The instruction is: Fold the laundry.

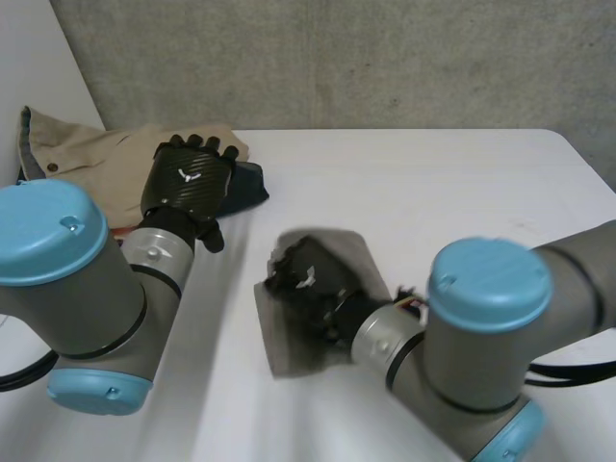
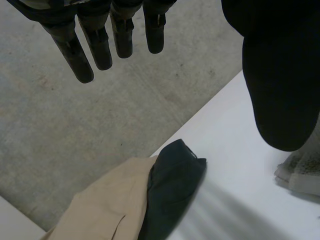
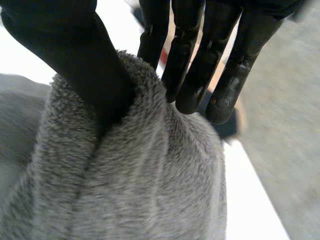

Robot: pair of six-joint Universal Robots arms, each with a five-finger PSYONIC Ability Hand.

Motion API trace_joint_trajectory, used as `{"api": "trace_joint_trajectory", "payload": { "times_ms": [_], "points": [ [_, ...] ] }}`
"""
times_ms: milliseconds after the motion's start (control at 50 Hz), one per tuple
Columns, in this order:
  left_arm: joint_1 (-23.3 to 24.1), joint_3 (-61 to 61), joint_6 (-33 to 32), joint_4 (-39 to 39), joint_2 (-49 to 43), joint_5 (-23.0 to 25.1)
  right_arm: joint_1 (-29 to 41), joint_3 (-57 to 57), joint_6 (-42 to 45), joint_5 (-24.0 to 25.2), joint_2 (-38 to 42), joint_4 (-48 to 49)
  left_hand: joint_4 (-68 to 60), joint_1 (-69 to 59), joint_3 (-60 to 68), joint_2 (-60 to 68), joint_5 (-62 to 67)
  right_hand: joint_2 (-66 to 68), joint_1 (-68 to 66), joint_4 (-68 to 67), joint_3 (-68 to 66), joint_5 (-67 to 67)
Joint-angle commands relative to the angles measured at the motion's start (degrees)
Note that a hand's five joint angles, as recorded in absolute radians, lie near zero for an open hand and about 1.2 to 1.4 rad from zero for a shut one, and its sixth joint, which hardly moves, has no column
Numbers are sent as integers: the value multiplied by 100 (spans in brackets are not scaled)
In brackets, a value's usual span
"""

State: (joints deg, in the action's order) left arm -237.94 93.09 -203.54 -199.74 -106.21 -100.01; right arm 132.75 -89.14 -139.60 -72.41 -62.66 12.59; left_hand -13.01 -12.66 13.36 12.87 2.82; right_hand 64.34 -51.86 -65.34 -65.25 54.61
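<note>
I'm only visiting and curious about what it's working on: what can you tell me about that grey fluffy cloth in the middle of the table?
The grey fluffy cloth looks like soft fleece or towelling with a short pile. It forms a rough rectangle near the middle of the white table. The black right hand is above the table and pinches a raised fold of it between thumb and fingers.

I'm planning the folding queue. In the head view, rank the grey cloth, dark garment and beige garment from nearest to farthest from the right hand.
1. grey cloth: pinched in the right hand itself.
2. dark garment: farther back on the table, towards the left.
3. beige garment: at the far left corner, beyond the dark one.
</note>
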Motion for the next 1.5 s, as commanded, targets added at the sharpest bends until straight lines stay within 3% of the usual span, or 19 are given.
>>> {"api": "trace_joint_trajectory", "payload": {
  "times_ms": [20, 120, 240, 360, 480, 680, 820, 1080, 1260, 1320, 1400, 1500],
  "points": [
    [45, 16, 16, -30, 3, 16, -73, -24, -532, 456, 140, 51, 111, 77, -146, -98, -92, -5434, 4186, 5534, 5525, -5461],
    [282, -133, 182, -56, -58, 60, -1274, -68, -2478, -61, -306, -28, 77, 43, -113, -64, -58, -5434, 4186, 5534, 5525, -5461],
    [932, -581, 622, -21, -567, 148, -1936, -200, -3749, -361, -651, -291, 10, -24, -45, 3, 9, -5434, 4186, 5534, 5525, -5461],
    [1302, -941, 886, 172, -1182, 306, -2008, 19, -3768, -361, -590, -871, -41, -75, 5, 54, 60, -5434, 4186, 5534, 5525, -5461],
    [1355, -1109, 851, 453, -1622, 219, -1972, 467, -3785, -361, -36, -1223, -108, -142, 72, 121, 127, -5434, 4186, 5534, 5525, -5461],
    [1145, -1197, 737, 1279, -1763, -107, -1604, 1047, -3750, -238, 544, -1681, -175, -209, 140, 188, 194, -5434, 4186, 5534, 5525, -5461],
    [978, -1153, -70, 1710, -1798, -159, -1296, 1206, -3347, -229, 817, -1681, -158, -193, 123, 172, 177, -5434, 4186, 5534, 5525, -5461],
    [924, -1171, -353, 1719, -1860, -116, -1120, 1233, -2582, -467, 1125, -1654, -108, -142, 73, 121, 127, -5434, 4186, 5534, 5525, -5461],
    [731, -1293, -292, 1702, -1676, -19, -1181, 847, -2440, -792, 739, -1436, -74, -108, 39, 87, 93, -5434, 4186, 5534, 5525, -5461],
    [722, -1346, -204, 1702, -1176, 191, -1216, 409, -2773, -888, 205, -910, 26, -8, -62, -13, -7, -5434, 4186, 5534, 5525, -5461],
    [635, -1399, -46, 1719, -613, 963, -1575, -93, -3344, -1020, -508, -539, 27, -8, -62, -13, -8, -5434, 4186, 5534, 5525, -5461],
    [345, -1417, 130, 1789, -146, 1782, -1998, -577, -3942, -977, -668, -652, 27, -8, -62, -13, -8, -5434, 4186, 5534, 5525, -5461]
  ]
}}
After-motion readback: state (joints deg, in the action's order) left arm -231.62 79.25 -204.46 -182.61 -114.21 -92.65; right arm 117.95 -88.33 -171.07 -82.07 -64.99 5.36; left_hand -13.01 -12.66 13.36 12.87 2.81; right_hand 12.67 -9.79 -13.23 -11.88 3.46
